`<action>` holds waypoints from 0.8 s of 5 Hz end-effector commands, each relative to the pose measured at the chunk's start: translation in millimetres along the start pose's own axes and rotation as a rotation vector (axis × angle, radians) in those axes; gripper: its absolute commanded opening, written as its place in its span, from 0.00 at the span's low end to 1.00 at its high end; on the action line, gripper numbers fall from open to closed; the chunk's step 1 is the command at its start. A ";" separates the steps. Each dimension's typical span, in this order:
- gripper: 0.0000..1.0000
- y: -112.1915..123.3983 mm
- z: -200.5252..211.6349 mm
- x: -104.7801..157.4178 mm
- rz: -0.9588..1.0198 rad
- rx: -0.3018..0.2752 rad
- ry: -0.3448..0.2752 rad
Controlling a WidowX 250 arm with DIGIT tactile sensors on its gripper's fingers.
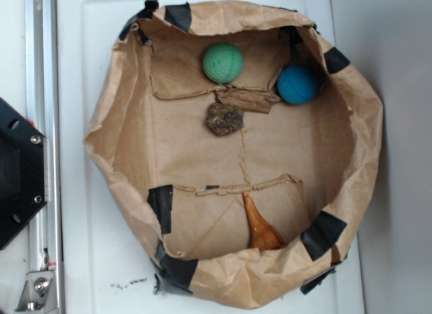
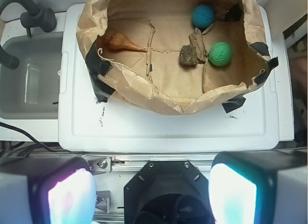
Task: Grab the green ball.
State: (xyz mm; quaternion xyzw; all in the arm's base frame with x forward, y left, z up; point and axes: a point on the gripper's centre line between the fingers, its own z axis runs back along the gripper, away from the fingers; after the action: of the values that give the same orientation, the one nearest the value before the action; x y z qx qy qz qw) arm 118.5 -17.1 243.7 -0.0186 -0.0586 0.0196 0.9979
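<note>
The green ball (image 1: pixel 223 63) lies inside a brown paper bag basin (image 1: pixel 108 132), near its far wall, and shows in the wrist view as the green ball (image 2: pixel 220 54) toward the right. My gripper (image 2: pixel 153 192) hangs high over the robot's black base, well short of the bag, with its two glowing pads (image 2: pixel 72 195) wide apart and nothing between them. The gripper does not appear in the exterior view.
In the bag also lie a blue ball (image 1: pixel 298 84), a rough brown chunk (image 1: pixel 225 118), a strip of bark (image 1: pixel 247 98) and an orange-brown shell-like piece (image 1: pixel 260 226). The bag sits on a white platform (image 2: pixel 144 127). A grey sink (image 2: pixel 29 79) is to the left in the wrist view.
</note>
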 end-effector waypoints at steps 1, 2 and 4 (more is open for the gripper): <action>1.00 0.0 0.0 0.0 0.000 0.000 0.000; 1.00 9.6 -26.3 42.1 0.120 0.015 0.031; 1.00 9.6 -26.3 42.1 0.120 0.015 0.031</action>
State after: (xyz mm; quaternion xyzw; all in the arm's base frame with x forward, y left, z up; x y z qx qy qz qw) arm 160.9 -8.3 216.5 -0.0151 -0.0286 0.0702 0.9970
